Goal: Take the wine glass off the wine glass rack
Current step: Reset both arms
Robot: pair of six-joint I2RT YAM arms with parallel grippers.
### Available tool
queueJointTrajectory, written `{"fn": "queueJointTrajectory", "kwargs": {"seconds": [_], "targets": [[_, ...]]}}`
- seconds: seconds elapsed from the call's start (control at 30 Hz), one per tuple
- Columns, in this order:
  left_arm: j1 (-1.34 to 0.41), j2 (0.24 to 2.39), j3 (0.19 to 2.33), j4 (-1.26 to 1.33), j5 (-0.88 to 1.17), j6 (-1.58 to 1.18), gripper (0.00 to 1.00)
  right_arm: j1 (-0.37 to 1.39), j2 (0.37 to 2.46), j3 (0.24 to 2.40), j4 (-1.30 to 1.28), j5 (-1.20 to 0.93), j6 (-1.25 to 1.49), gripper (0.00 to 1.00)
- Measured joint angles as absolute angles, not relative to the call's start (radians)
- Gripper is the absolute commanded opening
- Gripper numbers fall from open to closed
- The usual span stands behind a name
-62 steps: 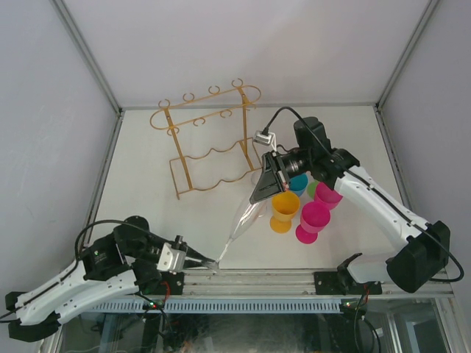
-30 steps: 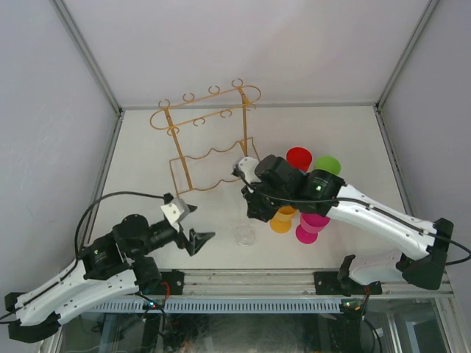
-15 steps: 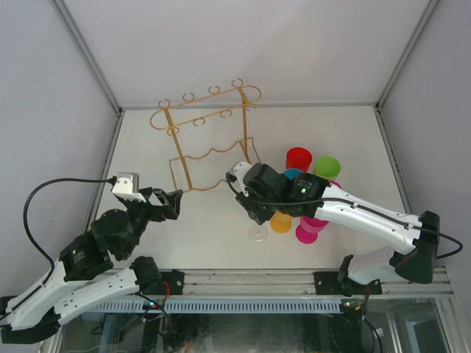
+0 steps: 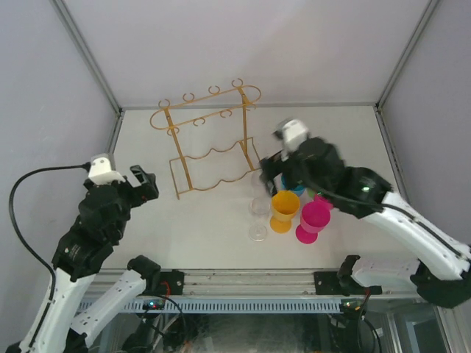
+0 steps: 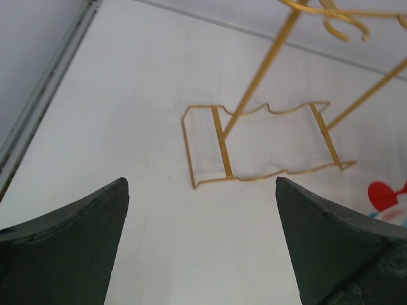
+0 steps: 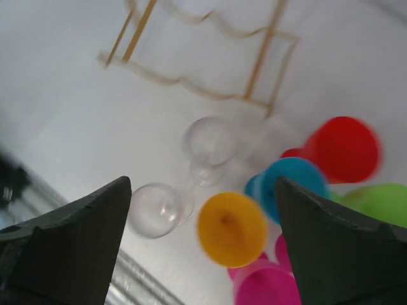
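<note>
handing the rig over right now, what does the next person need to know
Left gripper: open, empty, over the table's left side, facing the thin gold wire rack.
Right gripper: open, empty, above the clear wine glass.
The glass is off the rack and stands on the white table beside the orange plastic cup.
Done: glass removed and let go.
Left: nothing hangs on the rack; probably just park the arms.

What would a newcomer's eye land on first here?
The cluster of bright cups right of centre draws the eye first. Beside the orange one a clear wine glass stands on the table, off the gold rack, whose hooks hang empty at the back, left of centre. The left gripper and right gripper are both open and hold nothing.
</note>
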State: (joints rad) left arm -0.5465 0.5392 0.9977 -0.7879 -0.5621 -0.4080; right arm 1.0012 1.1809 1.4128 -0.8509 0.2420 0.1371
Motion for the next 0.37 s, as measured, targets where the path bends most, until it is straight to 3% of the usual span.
{"fn": "queueJointTrajectory", "kwargs": {"seconds": [0.2, 0.37], "targets": [[-0.423, 0.515, 1.084, -0.815, -0.545, -0.434, 1.0, 0.663, 0.929, 1.361, -0.704, 0.306, 0.196, 1.0], [-0.422, 0.464, 1.108, -0.825, -0.556, -0.453, 1.0, 0.727, 0.826, 1.344, -0.626, 0.506, 0.221, 1.0]]}}
